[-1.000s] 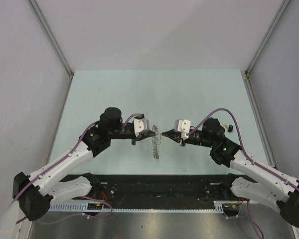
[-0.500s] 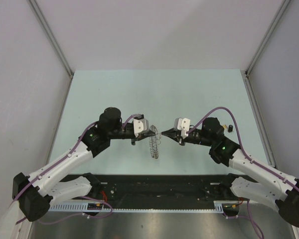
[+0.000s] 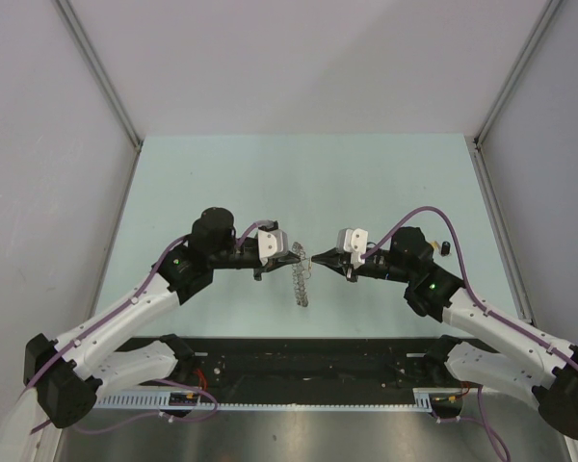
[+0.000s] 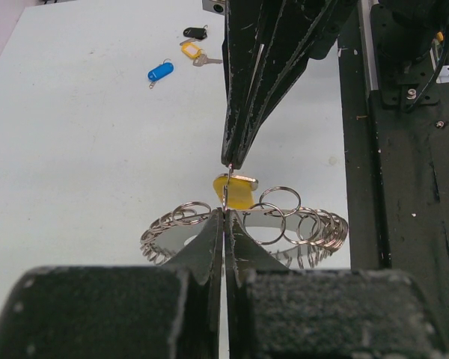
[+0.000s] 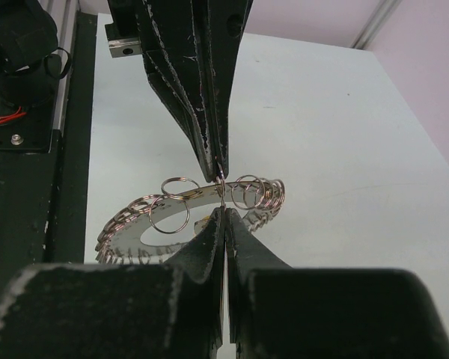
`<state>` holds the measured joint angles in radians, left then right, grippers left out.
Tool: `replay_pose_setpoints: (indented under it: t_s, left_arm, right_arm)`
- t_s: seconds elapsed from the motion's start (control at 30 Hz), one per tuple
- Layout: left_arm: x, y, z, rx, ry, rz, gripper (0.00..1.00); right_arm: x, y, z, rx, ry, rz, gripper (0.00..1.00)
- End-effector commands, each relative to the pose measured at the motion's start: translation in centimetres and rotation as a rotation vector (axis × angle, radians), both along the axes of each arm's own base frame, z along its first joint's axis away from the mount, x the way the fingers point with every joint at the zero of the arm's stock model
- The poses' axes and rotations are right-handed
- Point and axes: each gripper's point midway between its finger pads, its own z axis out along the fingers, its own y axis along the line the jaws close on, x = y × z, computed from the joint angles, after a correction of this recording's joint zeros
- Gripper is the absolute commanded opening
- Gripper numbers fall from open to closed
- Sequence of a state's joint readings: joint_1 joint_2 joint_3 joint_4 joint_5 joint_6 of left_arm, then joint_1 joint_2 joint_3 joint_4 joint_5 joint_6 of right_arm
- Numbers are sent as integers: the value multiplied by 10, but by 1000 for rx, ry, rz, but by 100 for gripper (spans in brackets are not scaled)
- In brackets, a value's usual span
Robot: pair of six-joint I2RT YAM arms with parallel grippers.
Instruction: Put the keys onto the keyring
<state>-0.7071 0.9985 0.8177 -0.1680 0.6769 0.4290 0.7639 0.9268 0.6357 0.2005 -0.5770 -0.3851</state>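
My left gripper (image 4: pixel 223 217) pinches the keyring (image 4: pixel 176 228) at its rim; my right gripper (image 4: pixel 229 158), pressed together, meets that spot; a yellow key (image 4: pixel 238 193) sits just behind the keyring.

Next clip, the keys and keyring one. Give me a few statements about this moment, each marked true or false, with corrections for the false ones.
1. The left gripper and the right gripper both have their fingers shut. True.
2. The keyring lies flat on the table, far from both grippers. False: it is up where the two sets of fingertips meet.
3. A blue key lies on the table, apart from the keyring. True.
4. The right gripper grips the black key. False: it lies on the table beside a yellow key.
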Motion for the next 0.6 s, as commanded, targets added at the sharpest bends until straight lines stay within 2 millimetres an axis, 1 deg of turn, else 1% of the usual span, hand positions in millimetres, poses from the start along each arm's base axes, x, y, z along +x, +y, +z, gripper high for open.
replay_pose_setpoints:
  t_s: [0.0, 0.33, 0.57]
  left_arm:
    - [-4, -4, 28, -59, -89, -42, 1]
    - [-7, -5, 28, -60, -85, -56, 0]
    - [-5, -4, 28, -58, -96, -42, 0]
  right_arm:
    - [0, 3, 10, 34, -19, 14, 0]
    - [0, 3, 10, 39, -17, 13, 0]
    - [2, 0, 12, 39, -20, -9, 0]
